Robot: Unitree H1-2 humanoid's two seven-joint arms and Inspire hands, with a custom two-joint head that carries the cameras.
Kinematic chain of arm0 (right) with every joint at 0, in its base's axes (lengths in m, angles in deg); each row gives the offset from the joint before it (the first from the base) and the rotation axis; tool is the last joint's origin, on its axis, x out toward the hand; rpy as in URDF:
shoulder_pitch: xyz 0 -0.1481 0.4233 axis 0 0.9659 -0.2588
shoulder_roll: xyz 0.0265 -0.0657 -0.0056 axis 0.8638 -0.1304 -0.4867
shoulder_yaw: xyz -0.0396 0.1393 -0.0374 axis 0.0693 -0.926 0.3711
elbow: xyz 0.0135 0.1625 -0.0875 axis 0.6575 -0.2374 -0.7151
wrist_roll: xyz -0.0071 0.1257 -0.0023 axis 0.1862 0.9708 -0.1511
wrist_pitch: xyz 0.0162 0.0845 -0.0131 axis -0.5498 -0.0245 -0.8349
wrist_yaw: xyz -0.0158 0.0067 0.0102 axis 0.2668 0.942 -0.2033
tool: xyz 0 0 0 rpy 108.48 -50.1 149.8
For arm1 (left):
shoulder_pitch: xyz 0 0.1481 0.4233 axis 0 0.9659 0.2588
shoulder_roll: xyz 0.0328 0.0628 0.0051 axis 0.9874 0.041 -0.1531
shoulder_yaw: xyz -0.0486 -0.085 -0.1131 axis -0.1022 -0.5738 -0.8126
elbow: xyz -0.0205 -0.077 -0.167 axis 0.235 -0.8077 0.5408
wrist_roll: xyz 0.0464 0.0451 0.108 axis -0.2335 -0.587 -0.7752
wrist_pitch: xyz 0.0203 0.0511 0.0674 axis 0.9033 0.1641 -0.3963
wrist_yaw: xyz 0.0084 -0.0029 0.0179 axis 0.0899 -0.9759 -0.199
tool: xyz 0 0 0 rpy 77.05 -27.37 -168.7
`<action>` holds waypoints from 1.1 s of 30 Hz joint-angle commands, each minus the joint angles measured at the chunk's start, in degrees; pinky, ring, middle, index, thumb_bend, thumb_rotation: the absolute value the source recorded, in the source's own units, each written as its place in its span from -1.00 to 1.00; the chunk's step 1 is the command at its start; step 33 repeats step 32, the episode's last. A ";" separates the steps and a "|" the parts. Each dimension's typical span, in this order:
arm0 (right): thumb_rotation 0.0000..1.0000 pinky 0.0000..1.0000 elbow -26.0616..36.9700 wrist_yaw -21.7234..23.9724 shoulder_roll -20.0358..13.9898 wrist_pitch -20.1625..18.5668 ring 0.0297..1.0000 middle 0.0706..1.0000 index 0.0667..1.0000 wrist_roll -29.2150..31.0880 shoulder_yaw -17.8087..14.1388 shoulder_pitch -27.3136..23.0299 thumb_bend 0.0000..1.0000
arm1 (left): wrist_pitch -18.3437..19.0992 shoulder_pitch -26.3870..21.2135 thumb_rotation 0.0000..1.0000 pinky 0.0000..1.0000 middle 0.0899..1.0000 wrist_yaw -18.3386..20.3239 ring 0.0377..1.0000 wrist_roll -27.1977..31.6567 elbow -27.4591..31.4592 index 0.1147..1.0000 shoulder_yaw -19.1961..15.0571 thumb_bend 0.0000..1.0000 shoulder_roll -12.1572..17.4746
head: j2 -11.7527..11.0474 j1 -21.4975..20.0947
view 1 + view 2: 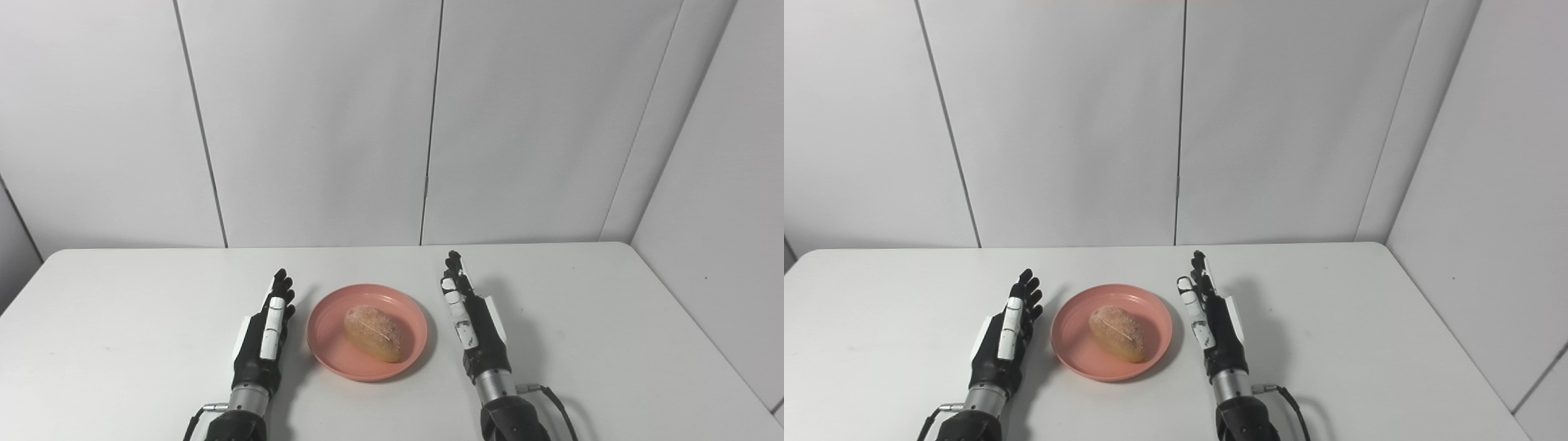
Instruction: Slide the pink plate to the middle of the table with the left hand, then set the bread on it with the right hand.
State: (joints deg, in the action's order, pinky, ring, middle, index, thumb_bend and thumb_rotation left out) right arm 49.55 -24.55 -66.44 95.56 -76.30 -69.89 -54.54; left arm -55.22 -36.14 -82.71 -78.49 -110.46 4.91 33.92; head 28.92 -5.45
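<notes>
Left eye view: a round, shallow pink plastic plate (367, 331) sits near the middle of the white table (122, 318), and an oval, golden-brown bread roll (373, 332) lies in its well, angled with its long axis running toward the near right. The black-and-white left hand (264, 334) rests just beside the plate's left rim, fingers extended and together, holding nothing; whether it touches the rim cannot be told. The black-and-white right hand (471, 321) stands apart from the right rim, edge-on, fingers straight, likewise empty. Right eye view: the same arrangement, with a clear strip of table between the right hand (1213, 327) and the plate (1078, 355), and the left hand (1006, 334) close to its left side; the roll (1118, 332) lies wholly inside the rim. Judged from this layout, both parts of the task appear done, and the step in hand is the release and retreat. It is best done by drawing each hand straight back toward the near edge, keeping the fingers away from the rim so the plate is not nudged off centre.
</notes>
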 commanded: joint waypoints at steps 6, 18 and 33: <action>0.92 1.00 2.15 1.65 -1.39 -0.22 1.00 1.00 1.00 -0.57 -0.13 -0.07 0.20 | -1.32 -1.41 1.00 1.00 1.00 -1.30 1.00 -0.89 1.19 1.00 0.85 0.49 -0.98 | -0.43 3.40; 0.92 1.00 0.68 3.22 -1.90 0.22 1.00 1.00 1.00 0.11 -0.35 0.16 0.19 | -1.05 -1.54 1.00 1.00 1.00 -1.33 1.00 -1.22 1.43 1.00 1.43 0.48 -0.73 | -0.86 5.06; 0.89 1.00 -1.55 5.14 -1.96 0.94 1.00 1.00 1.00 1.48 -0.99 -0.65 0.21 | -0.99 -1.65 1.00 1.00 1.00 -0.57 1.00 -0.87 1.07 1.00 2.00 0.53 -0.27 | -1.41 3.91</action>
